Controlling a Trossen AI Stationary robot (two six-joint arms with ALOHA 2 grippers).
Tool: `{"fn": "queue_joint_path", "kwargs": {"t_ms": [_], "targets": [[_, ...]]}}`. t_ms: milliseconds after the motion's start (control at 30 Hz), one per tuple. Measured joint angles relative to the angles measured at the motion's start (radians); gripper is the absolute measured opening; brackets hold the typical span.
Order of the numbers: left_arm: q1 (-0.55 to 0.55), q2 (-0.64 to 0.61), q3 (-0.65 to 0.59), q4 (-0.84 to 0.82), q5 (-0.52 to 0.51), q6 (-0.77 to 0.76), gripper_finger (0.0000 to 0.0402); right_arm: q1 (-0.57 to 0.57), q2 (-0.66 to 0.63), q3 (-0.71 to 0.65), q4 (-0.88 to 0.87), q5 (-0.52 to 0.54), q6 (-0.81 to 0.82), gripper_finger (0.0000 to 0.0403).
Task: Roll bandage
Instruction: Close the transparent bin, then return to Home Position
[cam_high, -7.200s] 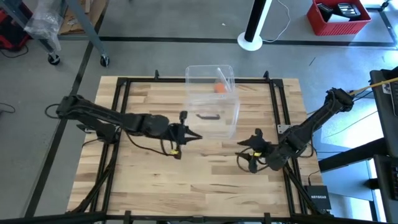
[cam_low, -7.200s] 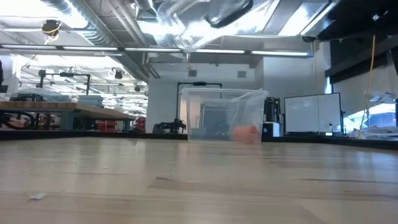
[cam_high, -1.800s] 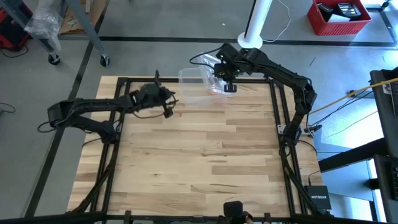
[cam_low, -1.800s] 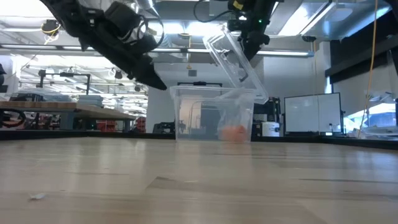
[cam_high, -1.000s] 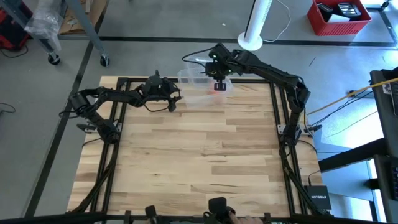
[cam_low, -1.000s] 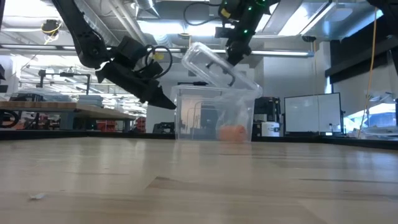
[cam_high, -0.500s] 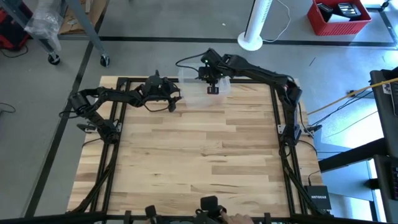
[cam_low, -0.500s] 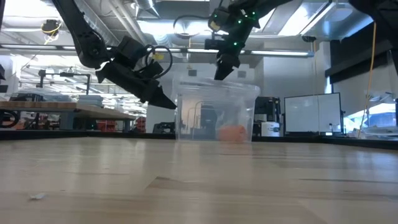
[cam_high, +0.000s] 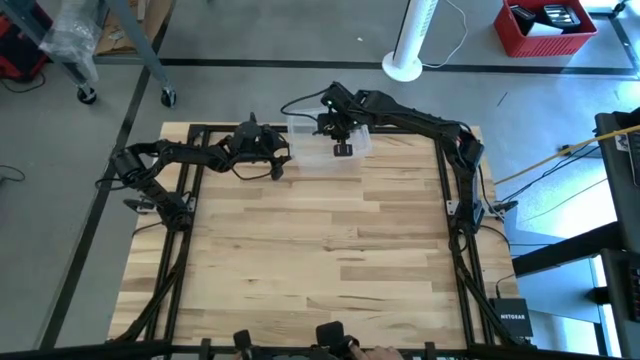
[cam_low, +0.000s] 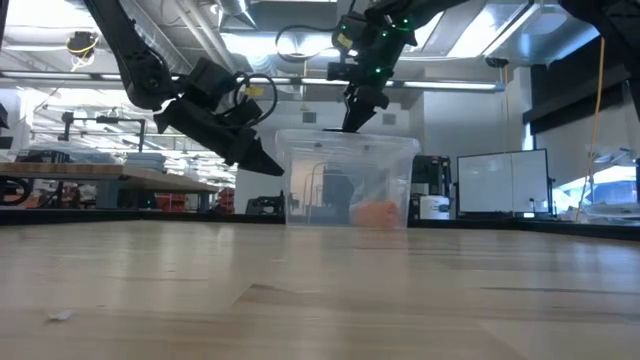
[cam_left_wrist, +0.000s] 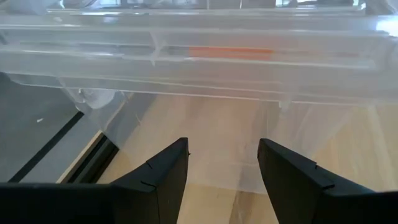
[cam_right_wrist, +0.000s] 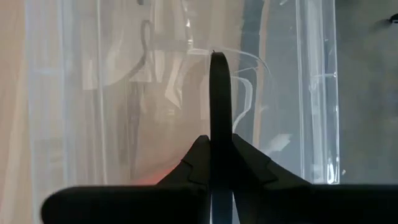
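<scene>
A clear plastic box (cam_low: 345, 185) stands at the table's far edge, its lid (cam_low: 345, 140) lying flat on its rim. Inside, the orange bandage (cam_low: 375, 213) rests on the box floor; it shows as an orange streak (cam_left_wrist: 230, 53) through the wall. My right gripper (cam_low: 355, 120) reaches down onto the lid's top and is shut on its black handle. My left gripper (cam_left_wrist: 222, 149) stands open just left of the box (cam_high: 310, 150), pointing at its left wall; whether it touches the wall cannot be told. My right gripper pinches the lid's thin black handle (cam_right_wrist: 218, 93) between its two fingers, coming from above and slanting down. The handle's arc stands out past the fingertips. The lid lies level on the box's rim.
Black frame rails (cam_high: 195, 200) run around the wooden table. Open wood (cam_high: 330, 250) spreads over the middle and near part. A white pole base (cam_high: 405, 65) stands on the floor beyond the far edge. A small clear scrap (cam_low: 60, 315) lies near the front left.
In the last second my right gripper has sunk and gone a little toward the table's left, still shut on the handle. The lid, tilted up on one side a second ago, has come down flat onto the box.
</scene>
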Motion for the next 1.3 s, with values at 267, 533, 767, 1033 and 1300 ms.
{"fn": "queue_joint_path", "kwargs": {"t_ms": [267,533,767,1033,1300], "targets": [[0.0,0.0,0.0,-0.001,-0.001,-0.002,0.0186,0.0,0.035,0.003,0.013,0.01,-0.01,0.0038],[0.001,0.0,0.0,-0.005,-0.001,-0.002,0.0186,0.001,0.086,0.004,0.057,0.002,0.072,0.0111],[0.0,0.0,0.0,-0.009,-0.001,-0.004,0.0186,0.002,0.061,0.001,0.07,0.05,0.09,0.0201],[0.0,-0.003,0.001,-0.008,0.0,-0.012,0.0186,0.003,-0.058,-0.003,0.055,0.045,0.093,0.0237],[-0.001,-0.062,0.001,-0.087,-0.001,-0.041,0.0186,0.002,-0.182,-0.003,-0.029,0.0,0.123,0.0238]]}}
